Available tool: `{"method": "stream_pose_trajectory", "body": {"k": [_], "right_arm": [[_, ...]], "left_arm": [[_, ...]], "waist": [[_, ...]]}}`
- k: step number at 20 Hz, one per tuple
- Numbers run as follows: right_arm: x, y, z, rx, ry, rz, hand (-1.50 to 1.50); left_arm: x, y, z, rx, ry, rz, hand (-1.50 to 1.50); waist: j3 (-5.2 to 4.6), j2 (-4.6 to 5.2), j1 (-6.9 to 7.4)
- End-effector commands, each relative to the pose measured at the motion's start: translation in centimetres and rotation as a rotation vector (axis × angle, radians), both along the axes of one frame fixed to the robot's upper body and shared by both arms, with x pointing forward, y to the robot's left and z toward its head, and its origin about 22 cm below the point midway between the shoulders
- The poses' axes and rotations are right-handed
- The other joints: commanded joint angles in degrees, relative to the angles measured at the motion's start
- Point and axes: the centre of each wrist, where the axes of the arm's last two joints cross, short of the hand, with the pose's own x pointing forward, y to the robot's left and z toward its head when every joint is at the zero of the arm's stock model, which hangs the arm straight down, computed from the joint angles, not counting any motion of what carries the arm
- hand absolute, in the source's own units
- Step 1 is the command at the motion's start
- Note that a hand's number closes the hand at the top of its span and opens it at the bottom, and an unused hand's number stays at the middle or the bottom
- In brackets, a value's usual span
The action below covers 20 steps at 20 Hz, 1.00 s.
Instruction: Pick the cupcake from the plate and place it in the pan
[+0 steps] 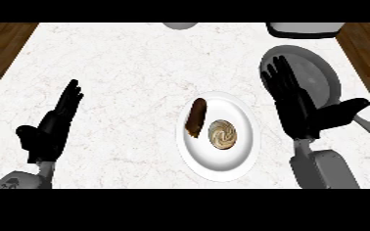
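Where the right hand (300,110) shows, fingers straight and holding nothing, it overlaps the left side of the grey pan (321,73). Just left: white plate (217,169), bearing the swirl-topped cupcake (222,133) beside a dark brown oblong (196,117), possibly a pastry. Left hand (51,127): straight-fingered, unladen, well apart at the marble counter's (130,68) left.
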Motion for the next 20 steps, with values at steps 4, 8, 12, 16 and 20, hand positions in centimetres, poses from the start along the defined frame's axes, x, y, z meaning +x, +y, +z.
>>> {"method": "stream_pose_trajectory", "body": {"k": [4, 8, 12, 16, 20], "right_arm": [[0.7, -0.3, -0.6, -0.168, -0.070, 0.437, 1.50], [-0.4, -0.6, -2.9, -0.513, -0.202, 0.462, 1.50], [-1.8, -6.1, -2.7, -0.627, -0.407, 0.206, -1.50], [-3.3, -10.7, 0.8, -0.765, -0.459, 0.207, -1.50], [-2.9, -12.7, 7.0, -0.923, -0.413, 0.327, -1.50]], "left_arm": [[2.2, -0.6, 3.3, -0.015, -0.118, 0.006, 0.00], [4.0, -2.5, 4.7, -0.068, -0.114, 0.023, 0.00], [2.7, -1.7, 3.4, -0.065, -0.086, 0.033, 0.00], [3.5, -1.0, 3.9, -0.049, -0.094, 0.056, 0.00], [3.4, -3.1, 4.5, -0.056, -0.104, 0.034, 0.00]], "waist": [[0.78, 2.52, 2.00], [0.75, 2.38, 0.15], [0.72, 1.99, -0.81], [0.58, 1.99, -1.18], [0.55, 1.83, -0.67]]}}
